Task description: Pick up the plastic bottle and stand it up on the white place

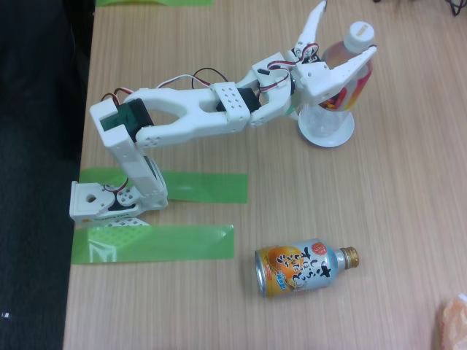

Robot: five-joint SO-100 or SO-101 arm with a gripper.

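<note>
The plastic bottle [340,54], clear with a white cap and a red and yellow-orange label, stands upright on the white place [326,131], a small round saucer at the upper right of the fixed view. My gripper [349,28] is open at the bottle's upper part. One finger points up to the left of the cap, while the other lies across the front of the bottle's shoulder. The jaws are spread wider than the bottle, and I see no squeeze on it.
An orange-and-silver can-bottle [303,267] with a gold cap lies on its side near the front. Two green tape strips [193,187] run by the arm's base [109,200]. The table's left edge drops to a dark floor. Something orange [456,324] sits at the bottom right corner.
</note>
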